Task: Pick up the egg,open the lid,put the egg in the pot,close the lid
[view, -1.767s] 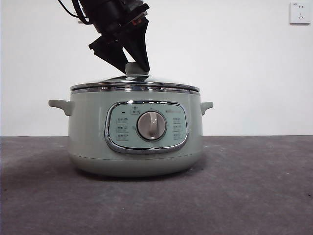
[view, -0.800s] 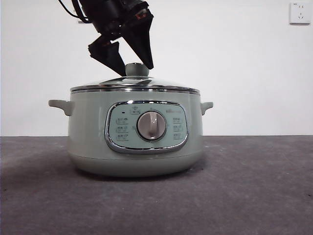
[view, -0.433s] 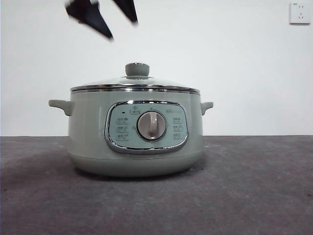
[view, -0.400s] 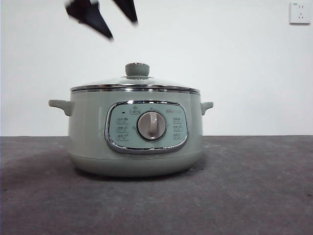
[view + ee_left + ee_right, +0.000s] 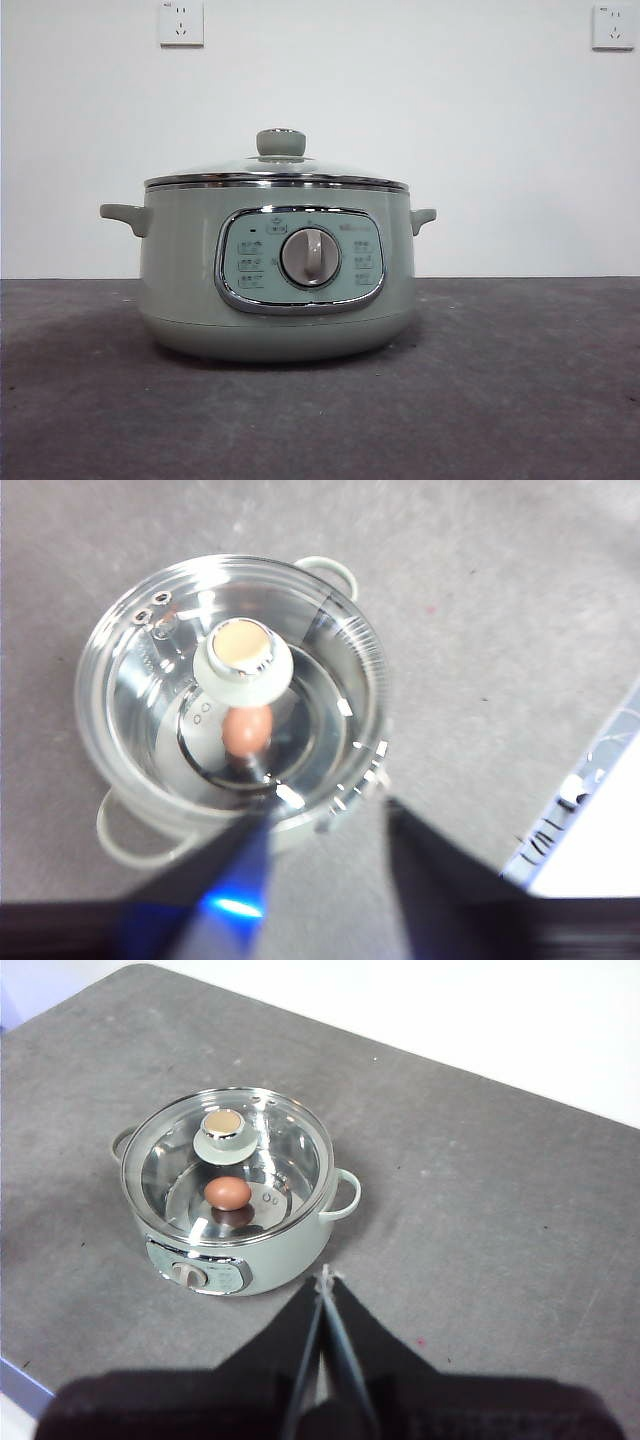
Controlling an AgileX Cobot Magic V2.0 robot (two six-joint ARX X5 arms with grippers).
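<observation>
glass lid (image 5: 232,685) seated on pot (image 5: 275,270), egg (image 5: 228,1193) inside, seen through lid. all steps look done. left gripper (image 5: 325,825) parted, empty, high above pot. right gripper (image 5: 327,1285) pinched closed, empty, well back from pot.

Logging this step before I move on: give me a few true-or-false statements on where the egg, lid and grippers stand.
1. The egg lies inside the pot. True.
2. The lid is off the pot. False: it sits closed on the rim.
3. The left gripper grips the lid's knob. False: it is open above the pot, holding nothing.
4. The right gripper is shut, away from the pot. True.
5. A gripper shows in the front view. False: none does.
</observation>
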